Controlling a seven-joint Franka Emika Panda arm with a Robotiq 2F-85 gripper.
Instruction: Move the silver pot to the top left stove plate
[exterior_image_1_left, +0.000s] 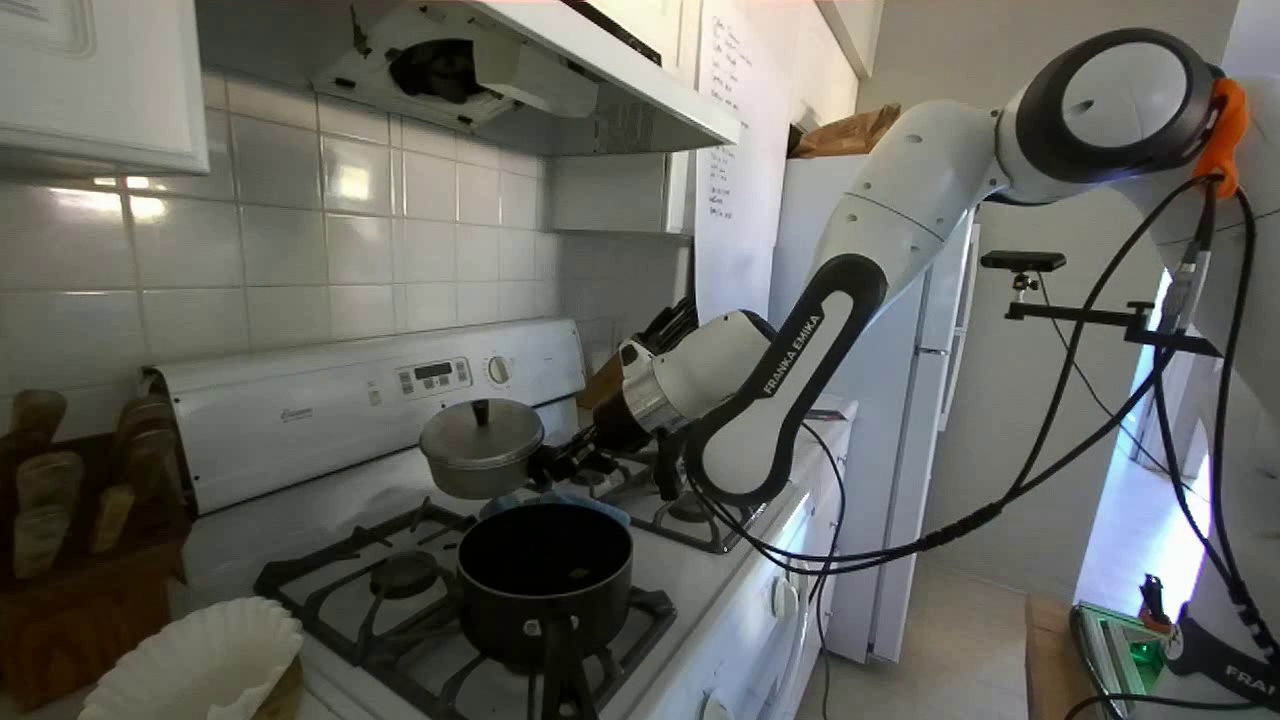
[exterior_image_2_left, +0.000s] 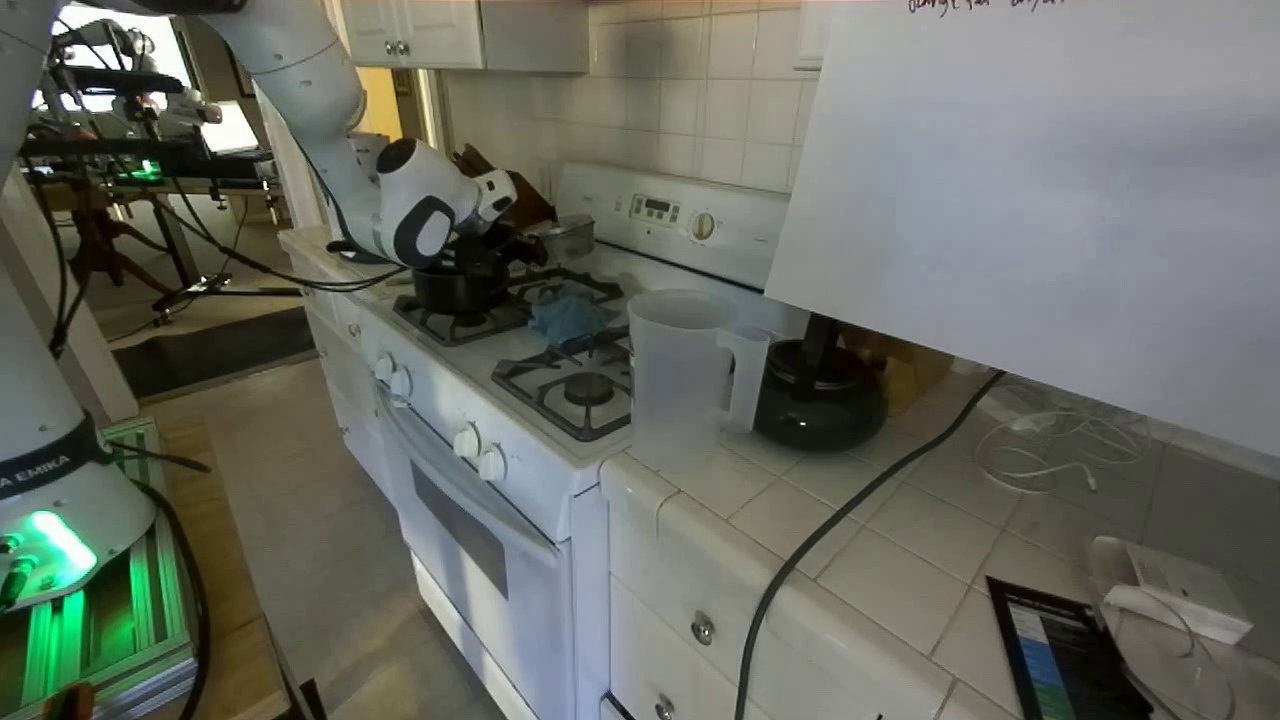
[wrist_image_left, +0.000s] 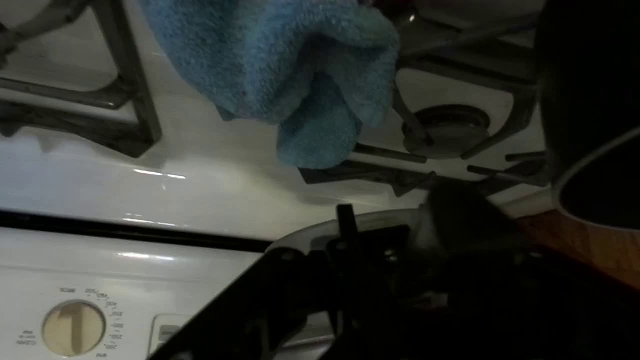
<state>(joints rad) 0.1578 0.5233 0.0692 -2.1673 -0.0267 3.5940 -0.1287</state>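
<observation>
The pincer (exterior_image_1_left: 562, 458) is closed partway on the silver pot (exterior_image_1_left: 482, 472) by its handle, though both are dark there and the exact contact is hard to see. The pot is right at the pincer's tips, roughly level, its domed lid on, near the back panel (exterior_image_1_left: 340, 400); it looks raised above the stove (exterior_image_1_left: 680, 575), but the gap beneath is hard to judge. The top left plate (exterior_image_1_left: 405, 575) lies lower than the pincer, on the pot's side of it, its burner uncovered. The black pot (exterior_image_1_left: 500, 605) stands on the grate (exterior_image_1_left: 652, 606) next to that plate, lower than the pincer and farther from the panel, its handle pointing away from the pincer. Below the pincer, a crumpled blue cloth (wrist_image_left: 265, 65) lies on the stove between the grates. In the wrist view the panel's knob (wrist_image_left: 73, 329) is to one side of the pincer, well apart. In an exterior view a jug (exterior_image_2_left: 670, 380) stands on the tabletop (exterior_image_2_left: 900, 540), across the stove from the pincer.
</observation>
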